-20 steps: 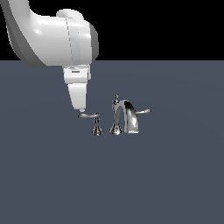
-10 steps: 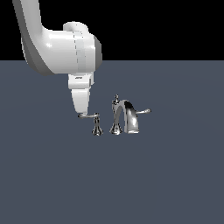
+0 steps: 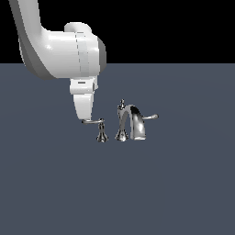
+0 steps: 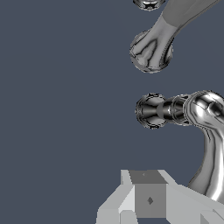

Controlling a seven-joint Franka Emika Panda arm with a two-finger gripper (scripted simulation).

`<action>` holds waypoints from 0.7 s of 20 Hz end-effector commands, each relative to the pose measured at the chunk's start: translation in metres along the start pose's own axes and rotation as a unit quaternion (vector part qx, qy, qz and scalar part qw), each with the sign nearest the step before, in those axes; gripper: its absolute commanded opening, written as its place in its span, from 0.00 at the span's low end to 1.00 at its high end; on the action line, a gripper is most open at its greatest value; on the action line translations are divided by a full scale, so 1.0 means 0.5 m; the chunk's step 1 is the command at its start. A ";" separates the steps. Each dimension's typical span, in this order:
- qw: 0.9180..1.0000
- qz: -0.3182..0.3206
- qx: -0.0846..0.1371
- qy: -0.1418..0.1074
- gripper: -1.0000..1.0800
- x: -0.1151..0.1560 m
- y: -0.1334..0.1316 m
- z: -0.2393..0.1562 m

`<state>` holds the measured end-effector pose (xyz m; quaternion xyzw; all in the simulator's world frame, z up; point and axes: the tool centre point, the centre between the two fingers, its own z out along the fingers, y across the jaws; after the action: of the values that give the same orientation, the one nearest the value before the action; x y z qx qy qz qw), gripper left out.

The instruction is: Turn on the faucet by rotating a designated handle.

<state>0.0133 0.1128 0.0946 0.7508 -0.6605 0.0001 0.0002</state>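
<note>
White pincer (image 3: 84,118) sits at the free tip of the slim, near-level chrome lever handle (image 3: 93,121); contact looks likely. Can't tell if the jaws are open or shut. Lever's long axis runs from the pincer toward its small bell-shaped pedestal (image 3: 101,135) on the dark grey surface (image 3: 183,183), pivot at the far end from the tip. Beyond that, the shiny chrome faucet with arched spout (image 3: 134,123). Versus a second ago: pincer and lever barely shifted, upper arm swung over. Sideways push next, I reckon.
</note>
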 end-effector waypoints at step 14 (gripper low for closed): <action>1.000 0.005 0.004 0.000 0.00 -0.007 0.072 0.000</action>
<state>-0.0167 0.1141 0.0949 0.7476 -0.6641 0.0035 -0.0051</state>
